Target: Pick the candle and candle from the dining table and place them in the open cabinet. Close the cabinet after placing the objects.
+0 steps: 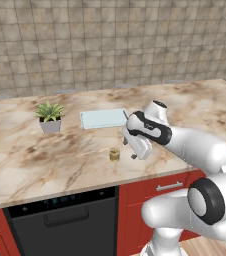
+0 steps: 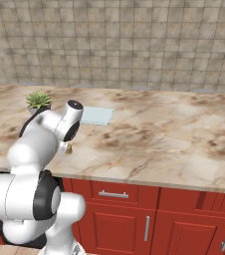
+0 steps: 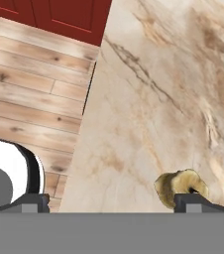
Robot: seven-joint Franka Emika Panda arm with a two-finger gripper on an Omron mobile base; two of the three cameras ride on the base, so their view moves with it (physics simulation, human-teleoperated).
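My arm is built of glossy white, rounded shells, fat tubular segments that swell at each joint. Dark bands ring those joints: a black collar wraps the wrist end, and a broad black disc with a grey centre caps the big elbow joint. A small round dark cap sits on the topmost knuckle. My gripper is a pale grey-white block, and my fingertips are small, dark grey, square-edged tabs.
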